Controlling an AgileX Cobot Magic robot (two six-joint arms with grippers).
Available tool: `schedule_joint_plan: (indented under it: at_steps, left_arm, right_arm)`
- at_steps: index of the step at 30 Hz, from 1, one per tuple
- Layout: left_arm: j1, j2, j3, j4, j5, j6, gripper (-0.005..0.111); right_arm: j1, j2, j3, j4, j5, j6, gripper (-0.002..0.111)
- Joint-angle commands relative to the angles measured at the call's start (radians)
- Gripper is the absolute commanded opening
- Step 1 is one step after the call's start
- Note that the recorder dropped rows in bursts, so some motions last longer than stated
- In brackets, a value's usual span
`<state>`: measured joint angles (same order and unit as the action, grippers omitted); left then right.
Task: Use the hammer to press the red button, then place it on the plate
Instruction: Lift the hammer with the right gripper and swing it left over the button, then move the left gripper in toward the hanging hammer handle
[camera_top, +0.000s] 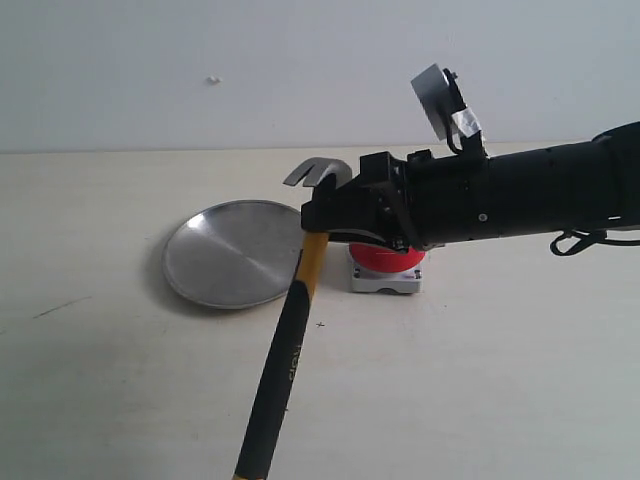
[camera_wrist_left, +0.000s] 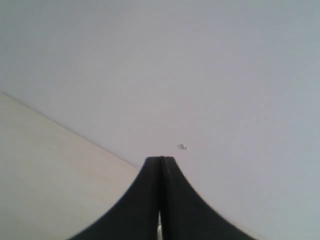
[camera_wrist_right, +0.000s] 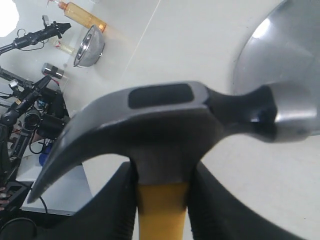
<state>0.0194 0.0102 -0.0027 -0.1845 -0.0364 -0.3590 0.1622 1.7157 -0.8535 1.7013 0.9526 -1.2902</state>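
My right gripper (camera_top: 320, 222) is shut on the hammer (camera_top: 285, 360) just below its dark head, on the yellow neck. The claw (camera_top: 318, 170) points left and slightly down, and the black-and-yellow handle hangs slanting down toward the table's front edge. In the right wrist view the hammer (camera_wrist_right: 165, 125) fills the frame between the black fingers (camera_wrist_right: 112, 205). The red button (camera_top: 385, 260) on its grey base sits just beneath the gripper, partly hidden by it. The silver plate (camera_top: 230, 252) lies to the left, beside the hammer head. My left gripper (camera_wrist_left: 160, 165) is shut on nothing, facing the wall.
A grey camera mount (camera_top: 440, 100) rises from the right arm above the button. Beyond the table, the right wrist view shows an amber bottle (camera_wrist_right: 85, 15), a metal bowl (camera_wrist_right: 89, 46) and cabled equipment (camera_wrist_right: 25, 110). A white wall backs the table.
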Motion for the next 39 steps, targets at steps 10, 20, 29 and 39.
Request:
schedule_joint_plan:
  at_steps: [10,20,29,39]
  left_arm:
    - [-0.001,0.221,-0.054,0.088,-0.167,0.037,0.0]
    - [-0.029,0.864,-0.522,0.296,0.288,0.1,0.0]
    - [-0.32,1.16,-0.843,0.155,0.724,0.615,0.0]
    - [-0.341,1.331,-0.836,-0.607,0.825,1.349,0.0]
  right_arm:
    - [0.036,-0.015,-0.096,0.043,0.014,0.02,0.0]
    - [0.036,-0.015,-0.106,0.043,-0.027,0.038,0.0]
    - [0.036,-0.013,-0.108,0.043,-0.13,0.065,0.0]
    - [0.036,0.012,-0.143,0.043,-0.13,0.089,0.0]
